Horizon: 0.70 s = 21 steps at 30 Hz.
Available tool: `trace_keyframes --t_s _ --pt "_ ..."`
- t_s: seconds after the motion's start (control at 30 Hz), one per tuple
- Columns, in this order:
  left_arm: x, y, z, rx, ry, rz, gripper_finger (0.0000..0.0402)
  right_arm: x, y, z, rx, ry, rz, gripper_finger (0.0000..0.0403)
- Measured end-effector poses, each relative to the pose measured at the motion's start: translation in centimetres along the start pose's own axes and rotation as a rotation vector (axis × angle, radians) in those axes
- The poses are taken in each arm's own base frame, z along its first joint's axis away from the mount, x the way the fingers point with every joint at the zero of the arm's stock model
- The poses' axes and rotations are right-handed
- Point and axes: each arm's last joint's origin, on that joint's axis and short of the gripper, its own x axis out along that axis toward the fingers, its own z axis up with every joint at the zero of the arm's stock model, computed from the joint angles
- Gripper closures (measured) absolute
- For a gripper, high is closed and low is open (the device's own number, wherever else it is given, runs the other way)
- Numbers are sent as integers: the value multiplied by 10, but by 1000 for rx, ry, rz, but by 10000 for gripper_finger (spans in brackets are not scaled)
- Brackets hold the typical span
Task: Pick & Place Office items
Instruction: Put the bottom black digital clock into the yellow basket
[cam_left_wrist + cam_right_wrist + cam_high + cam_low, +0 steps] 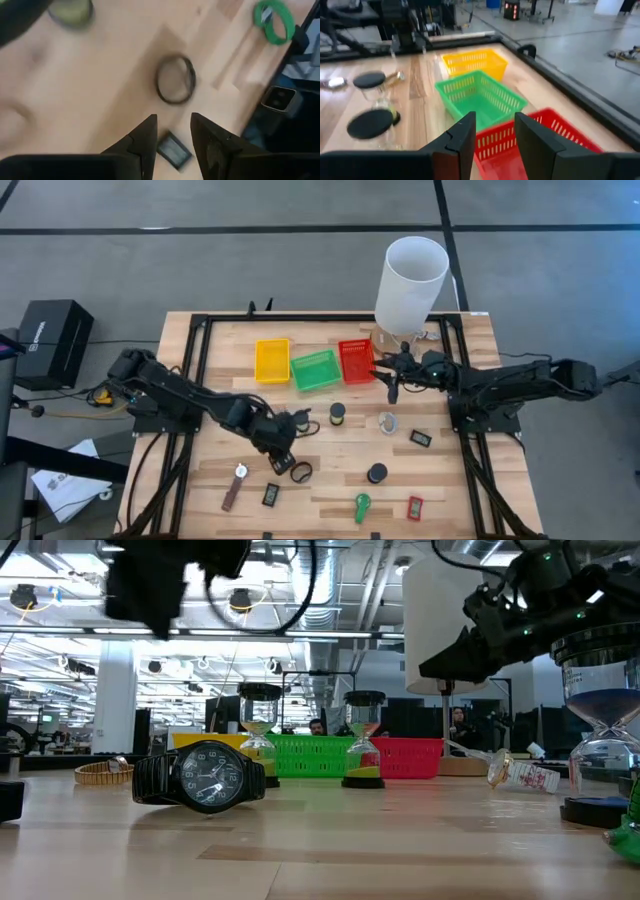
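The office items lie scattered on the desk [330,480]: I see a black wristwatch [198,778], hourglasses, small rectangles. My left claw [172,132] hangs spread and empty over a dark ring [175,79]. Only the low view shows the watch's dial. My right claw [495,131], spread, hovers above the red tray [540,137].

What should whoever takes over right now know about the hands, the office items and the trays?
Left hand: open, empty, near the black ring.
Right hand: open, empty, by the red tray.
Office items lie loose on the table, including the green clip.
Done: nothing seen in the yellow tray, green tray or red tray.
Left: all placing.
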Motion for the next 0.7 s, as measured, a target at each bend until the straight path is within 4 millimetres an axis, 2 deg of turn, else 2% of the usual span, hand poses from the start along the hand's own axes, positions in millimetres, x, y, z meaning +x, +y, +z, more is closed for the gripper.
trace_keyframes --t_s 0.13,0.27,0.47,0.7 --pt "15 -6 -13 -153 173 -20 284 6 0 -8 -4 44 -1 276" --pt "28 -13 -28 -219 237 12 262 12 1 -13 -41 67 0 276" --pt "43 -19 -45 -329 224 83 206 20 1 -15 -111 69 3 276" --pt "63 -25 -60 -371 169 128 151 27 2 -1 -108 35 3 276"
